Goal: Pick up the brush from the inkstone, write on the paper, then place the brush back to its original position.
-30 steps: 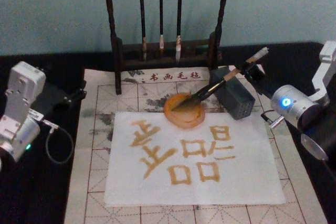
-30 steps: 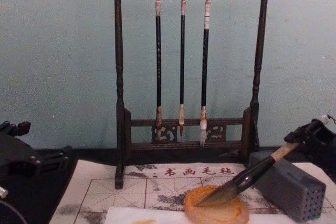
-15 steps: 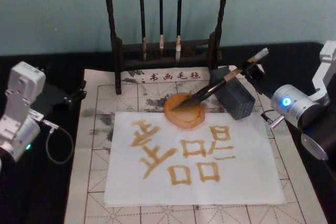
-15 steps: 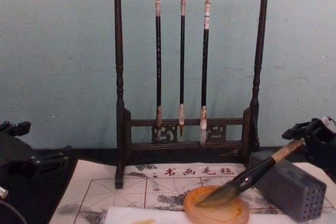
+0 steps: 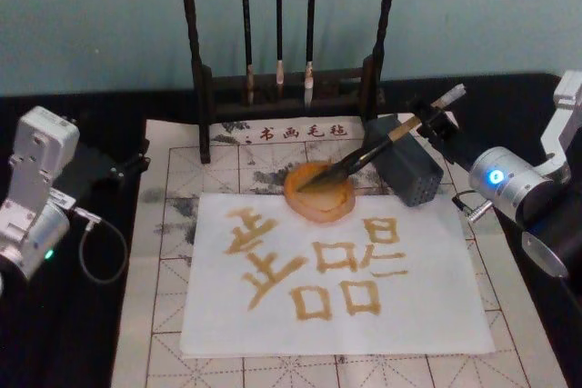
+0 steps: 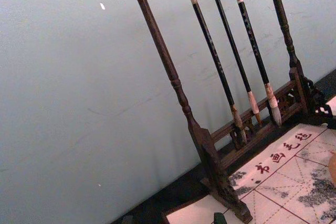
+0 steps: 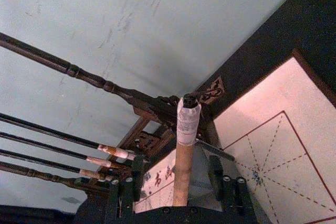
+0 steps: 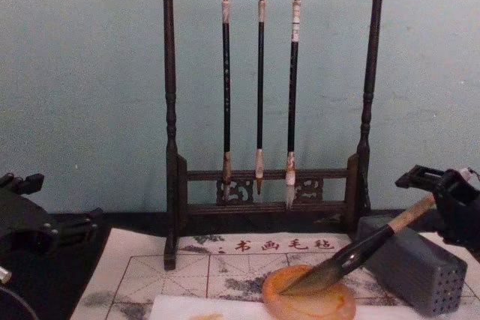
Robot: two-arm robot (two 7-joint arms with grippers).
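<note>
The brush (image 5: 382,144) lies slanted, its dark tip in the orange inkstone (image 5: 318,193) and its tan handle propped on the grey block (image 5: 405,165). My right gripper (image 5: 435,123) stands open around the upper handle, just below the whitish end cap. In the right wrist view the handle (image 7: 182,150) runs between the spread fingers (image 7: 137,179) with a gap on each side. From the chest view the brush (image 8: 360,249) leans up toward that gripper (image 8: 439,200). The white paper (image 5: 436,315) in front of the inkstone carries golden-brown characters. My left gripper (image 5: 127,167) is parked at the far left.
A dark wooden rack (image 5: 282,88) with three thin hanging brushes stands behind the inkstone. A beige felt mat (image 5: 173,224) with a red grid lies under the paper. Black cloth covers the table on both sides.
My right gripper's fingers have spread apart off the brush handle. The brush has settled slightly lower onto the grey block. The left arm has not moved.
</note>
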